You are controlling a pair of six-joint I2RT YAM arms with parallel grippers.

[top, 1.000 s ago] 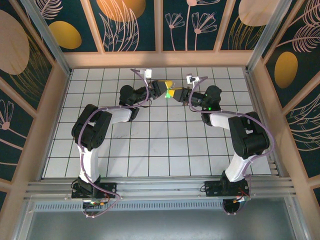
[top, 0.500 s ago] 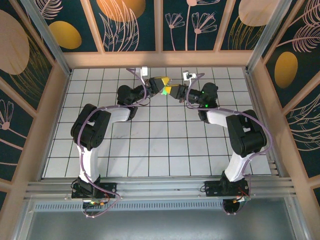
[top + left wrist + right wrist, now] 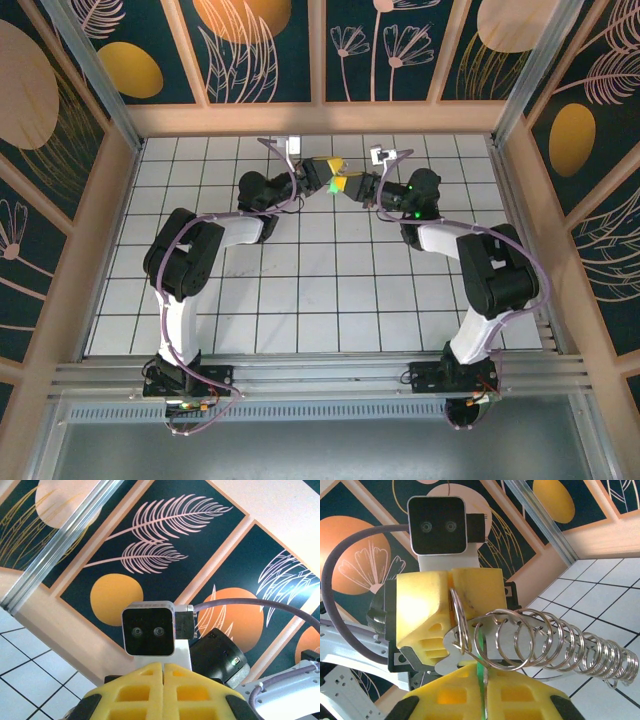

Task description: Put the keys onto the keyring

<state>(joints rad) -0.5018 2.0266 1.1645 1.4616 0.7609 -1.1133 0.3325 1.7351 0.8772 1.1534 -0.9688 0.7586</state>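
The key (image 3: 479, 674) shows as a thin green sliver of its head pinched edge-on between the yellow pads of the right gripper (image 3: 482, 681), which is open just a crack; a flat silver piece just above those pads looks like its blade, though I can't be sure. Right in front of it hangs the keyring (image 3: 545, 640), a grey wire wound in many turns that trails off to the right. Its nearest turn sits against the closed yellow fingers of the left gripper (image 3: 451, 595), which appears to be clamped on that end of the wire. From above, the two grippers meet tip to tip, raised over the far middle of the tiled table (image 3: 300, 300), with the patterned wall panels (image 3: 265, 50) behind them. The step in hand, I'd say, is threading the key onto the wire. To do that well, the left arm should hold the ring dead steady while the right arm makes small, slow moves, lining the hole in the key up with the free end of the wire rather than pushing against the side of a turn. The wire looks springy, so a hard push could flex it, or twist the thin key head out of the pads. Neither grip should loosen until the key hangs on the wire.
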